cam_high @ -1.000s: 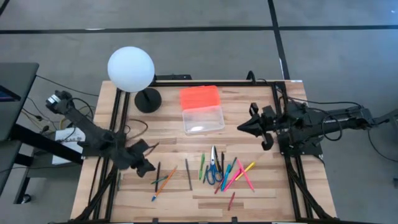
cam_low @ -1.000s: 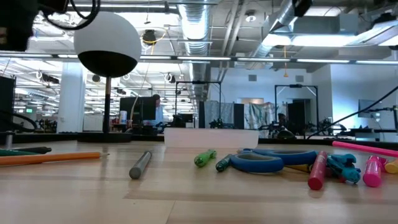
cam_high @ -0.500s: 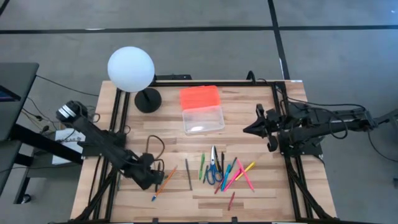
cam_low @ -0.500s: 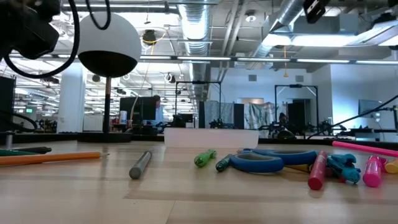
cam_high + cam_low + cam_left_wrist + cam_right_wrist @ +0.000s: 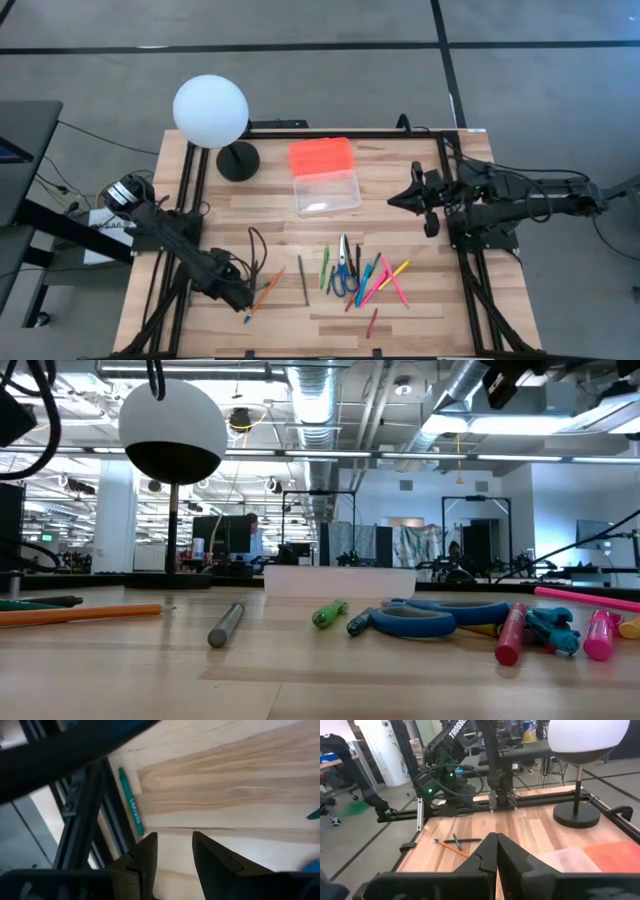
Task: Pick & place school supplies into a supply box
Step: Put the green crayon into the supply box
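Left hand (image 5: 240,299) hangs low at the counter's (image 5: 420,330) near-left edge, fingers a narrow gap apart and empty, likely lining up on the green pencil (image 5: 131,802) by the frame rail. Pens (image 5: 375,280) and scissors (image 5: 343,270) lie loose mid-counter. The box (image 5: 325,177) waits behind them, lid open. Right hand (image 5: 395,200) hovers beside it, pinched closed.

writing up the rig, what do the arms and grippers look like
Both arms are dark, near-black, jointed links with black cables looping alongside. The left gripper has two flat, angular black fingers. The right gripper has matching tapered black fingers. White TROSSEN lettering marks the left arm, which also shows a small green light.
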You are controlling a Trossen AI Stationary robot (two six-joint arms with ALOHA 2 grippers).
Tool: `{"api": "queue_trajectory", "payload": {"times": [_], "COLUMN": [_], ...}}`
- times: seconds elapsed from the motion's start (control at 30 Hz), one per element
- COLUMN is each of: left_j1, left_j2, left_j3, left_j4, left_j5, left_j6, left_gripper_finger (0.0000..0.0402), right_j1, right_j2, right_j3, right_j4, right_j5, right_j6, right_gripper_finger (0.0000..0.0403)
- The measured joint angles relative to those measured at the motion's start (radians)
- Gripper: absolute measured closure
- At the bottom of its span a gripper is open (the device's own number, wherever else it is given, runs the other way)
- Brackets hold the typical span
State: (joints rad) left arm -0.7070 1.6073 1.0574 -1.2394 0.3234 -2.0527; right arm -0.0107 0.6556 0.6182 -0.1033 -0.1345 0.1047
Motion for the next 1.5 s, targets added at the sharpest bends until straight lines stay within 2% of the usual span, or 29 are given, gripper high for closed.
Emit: {"api": "queue_trajectory", "payload": {"times": [0.3, 0.57, 0.7, 0.9, 1.17, 1.5], "left_j1": [-0.070, -0.091, -0.091, -0.091, -0.099, -0.105], "left_j2": [0.000, 0.000, 0.000, 0.000, 0.000, 0.019], "left_j3": [-0.071, -0.166, -0.212, -0.244, -0.244, -0.244], "left_j4": [0.030, 0.132, 0.195, 0.202, 0.184, 0.184], "left_j5": [0.046, 0.064, 0.065, 0.079, 0.112, 0.168], "left_j6": [-0.036, -0.034, 0.055, 0.190, 0.253, 0.674], "left_gripper_finger": [0.0283, 0.0283, 0.0283, 0.0283, 0.0283, 0.0283], "right_j1": [0.000, -0.006, -0.018, -0.020, -0.020, -0.020], "right_j2": [0.006, 0.006, 0.006, 0.006, 0.031, 0.119], "right_j3": [0.000, 0.000, 0.000, 0.000, 0.000, 0.000], "right_j4": [-0.009, -0.009, -0.009, -0.009, -0.007, 0.003], "right_j5": [0.000, 0.003, 0.004, 0.005, 0.005, 0.004], "right_j6": [-0.001, -0.008, -0.008, -0.008, 0.019, 0.040], "right_gripper_finger": [0.0403, 0.0403, 0.0403, 0.0403, 0.0403, 0.0403]}}
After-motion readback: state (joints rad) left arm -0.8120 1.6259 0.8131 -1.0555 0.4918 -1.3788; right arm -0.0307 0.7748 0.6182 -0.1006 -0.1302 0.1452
